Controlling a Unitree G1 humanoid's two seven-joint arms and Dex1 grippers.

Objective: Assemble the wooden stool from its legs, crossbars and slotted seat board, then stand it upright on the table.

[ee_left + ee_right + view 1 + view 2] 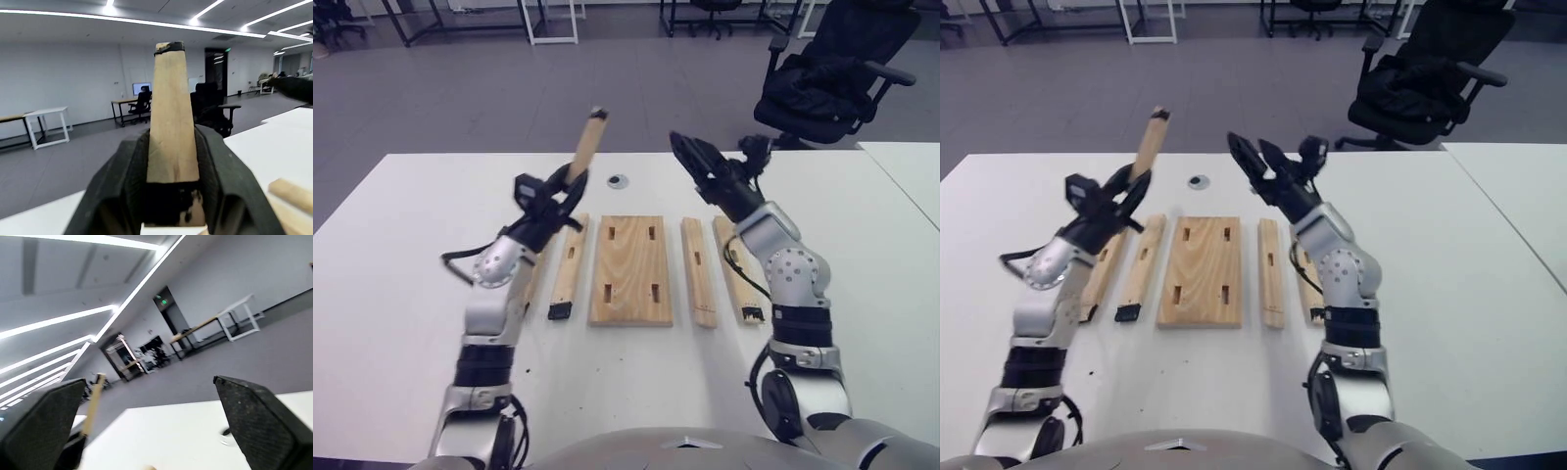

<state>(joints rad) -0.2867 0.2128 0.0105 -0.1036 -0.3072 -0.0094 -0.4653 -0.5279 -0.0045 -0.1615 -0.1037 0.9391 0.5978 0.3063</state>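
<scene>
Left of the seat board [628, 269], your left gripper [570, 186] has its fingers clamped on the lower end of a crossbar, which is tilted up above the tabletop [401, 255]. The hold is short: the long free end could lever loose, or strike the wooden bars [570, 262] lying just left of the board. Beyond the board's far right corner, your right gripper [1247, 147] hovers with fingers spread, empty; closing in risks hitting the raised crossbar.

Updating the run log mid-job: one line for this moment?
left tool: shut on crossbar, raised tilted over table | right tool: open, empty, raised | seat board: flat on table, nothing fitted
</scene>
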